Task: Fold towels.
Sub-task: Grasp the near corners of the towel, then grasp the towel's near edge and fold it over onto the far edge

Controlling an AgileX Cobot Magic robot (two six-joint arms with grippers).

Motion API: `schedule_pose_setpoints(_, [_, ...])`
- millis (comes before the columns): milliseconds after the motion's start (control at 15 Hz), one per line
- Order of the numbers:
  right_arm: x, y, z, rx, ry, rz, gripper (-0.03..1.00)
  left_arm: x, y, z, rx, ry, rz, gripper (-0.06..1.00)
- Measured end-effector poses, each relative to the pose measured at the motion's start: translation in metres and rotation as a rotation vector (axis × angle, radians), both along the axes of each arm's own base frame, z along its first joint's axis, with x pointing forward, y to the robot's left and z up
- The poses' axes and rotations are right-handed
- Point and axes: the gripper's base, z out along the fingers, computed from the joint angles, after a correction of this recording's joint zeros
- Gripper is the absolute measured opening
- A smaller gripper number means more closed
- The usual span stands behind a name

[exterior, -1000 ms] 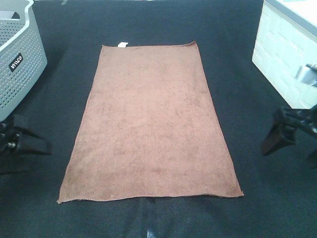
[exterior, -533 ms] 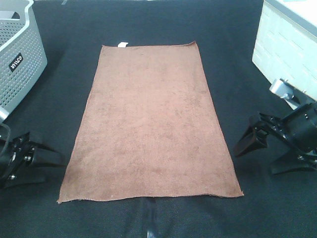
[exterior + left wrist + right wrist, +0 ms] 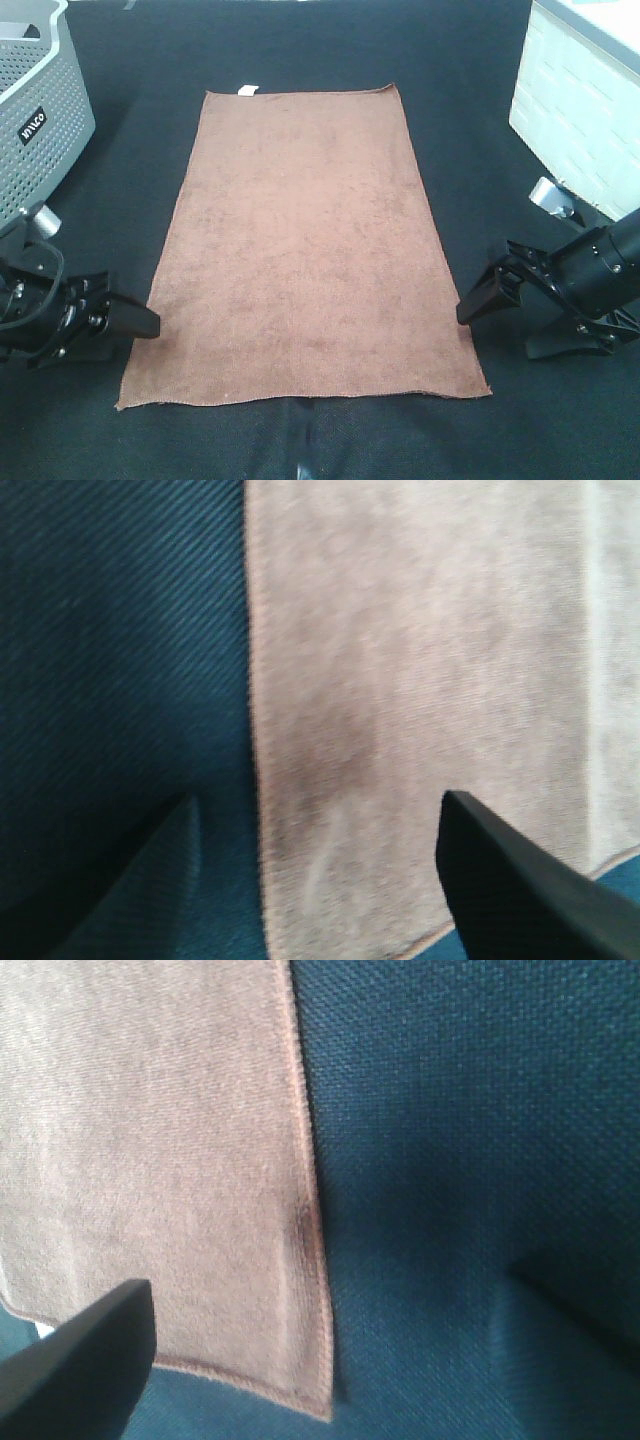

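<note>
A plain reddish-brown towel (image 3: pixel 305 240) lies flat and fully spread on the black cloth, with a small white tag (image 3: pixel 247 91) at its far short edge. My left gripper (image 3: pixel 143 328) is low at the towel's left long edge near the front corner. In the left wrist view it is open (image 3: pixel 320 880), with the towel's edge (image 3: pixel 400 680) between its fingers. My right gripper (image 3: pixel 495 325) is low at the right long edge near the front corner. It is open, with one finger (image 3: pixel 80 1370) over the towel (image 3: pixel 150 1140), and holds nothing.
A grey perforated basket (image 3: pixel 40 120) stands at the back left. A white box (image 3: pixel 580 110) stands at the back right. Black cloth (image 3: pixel 470 60) covers the table around the towel.
Both arms have moved inward from the table's sides to the towel's long edges near the front corners. The towel has not moved.
</note>
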Motion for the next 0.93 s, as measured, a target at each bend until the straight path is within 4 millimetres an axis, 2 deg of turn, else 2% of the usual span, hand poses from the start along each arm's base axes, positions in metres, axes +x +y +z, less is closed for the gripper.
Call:
schedule_pose_setpoints(267, [0.004,0.008,-0.006,0.054,0.000,-0.005,0.81,0.004,-0.016,-0.014,-0.132,0.073,-0.005,0.64])
schedule_pose_setpoints(400, [0.004,0.029,-0.011,0.063,0.004,0.045,0.78,0.010,-0.031,-0.017,-0.181,0.077,-0.064,0.63])
schedule_pose_setpoints(467, [0.002,0.041,-0.014,0.066,0.016,0.061,0.73,0.012,-0.032,-0.018,-0.181,0.074,-0.071,0.62])
schedule_pose_setpoints(600, [0.002,0.044,-0.017,0.055,0.031,0.037,0.59,0.016,-0.033,-0.018,-0.166,0.063,-0.089,0.53])
schedule_pose_setpoints(667, [0.002,0.043,-0.019,0.047,0.038,0.027,0.47,0.017,-0.033,-0.020,-0.152,0.064,-0.089,0.45])
schedule_pose_setpoints(800, [0.002,0.042,-0.022,0.029,0.042,0.020,0.20,0.017,-0.030,-0.023,-0.122,0.068,-0.084,0.21])
schedule_pose_setpoints(867, [0.002,0.042,-0.022,0.029,0.042,0.020,0.20,0.017,-0.030,-0.023,-0.122,0.068,-0.084,0.21])
schedule_pose_setpoints(933, [0.001,0.042,-0.024,0.026,0.046,0.022,0.07,0.016,-0.029,-0.025,-0.107,0.072,-0.087,0.07])
